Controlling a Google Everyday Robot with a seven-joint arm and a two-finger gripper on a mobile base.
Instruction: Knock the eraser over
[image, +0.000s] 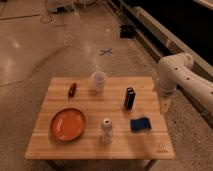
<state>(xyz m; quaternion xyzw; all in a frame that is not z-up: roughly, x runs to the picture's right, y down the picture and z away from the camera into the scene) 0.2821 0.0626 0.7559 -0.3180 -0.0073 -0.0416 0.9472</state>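
Observation:
The eraser (129, 98) is a small black slab standing upright on the right half of the wooden table (90, 145). It is about as tall as the white cup (98, 80) behind it to the left. The white arm (176, 66) bends down at the table's right edge. My gripper (164, 106) hangs at its lower end, to the right of the eraser and apart from it, holding nothing that I can see.
A flat blue pad (141, 124) lies in front of the eraser. A small white bottle (106, 131) stands at the front centre, an orange plate (67, 124) at the front left, a small dark red object (72, 89) at the back left.

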